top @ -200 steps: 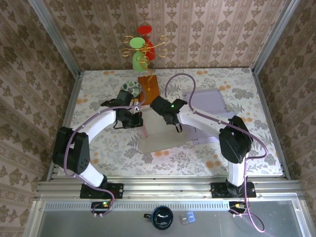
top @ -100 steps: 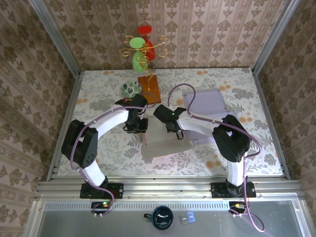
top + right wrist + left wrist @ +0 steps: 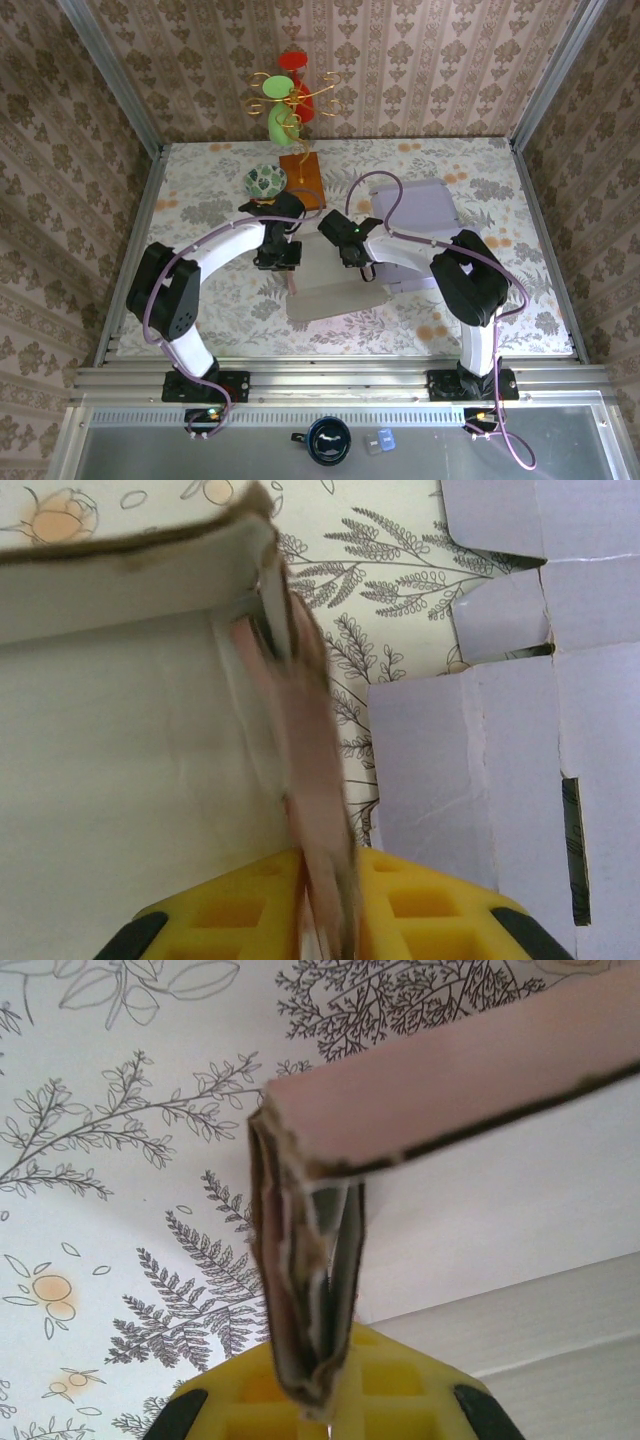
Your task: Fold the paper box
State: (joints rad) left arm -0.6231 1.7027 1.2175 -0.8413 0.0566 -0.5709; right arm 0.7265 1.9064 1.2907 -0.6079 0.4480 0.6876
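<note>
- left wrist: left gripper (image 3: 312, 1360) is clamping the paper box (image 3: 450, 1070) wall, lower centre.
- right gripper (image 3: 322, 890) is straddling another wall, bottom centre; cannot tell whether it is pinching.
- if slackening, that wall is risking springing flat.

Two white robot arms, the left arm (image 3: 215, 243) and the right arm (image 3: 415, 248), are sharing one flower-patterned table (image 3: 200, 190), where two cardboard pieces are lying: one half-folded pinkish-grey paper box (image 3: 335, 290) and one flat lavender cardboard blank (image 3: 425, 205). One green-and-white patterned round bowl (image 3: 265, 181), one orange-brown rectangular wooden block (image 3: 302, 175) and one gold wire ornament with red and green pieces (image 3: 290, 100) are standing toward the far edge. One dark blue mug (image 3: 328, 440) and one small clear plastic piece (image 3: 378, 440) are sitting on one grey metal ledge (image 3: 150, 420) in front.
</note>
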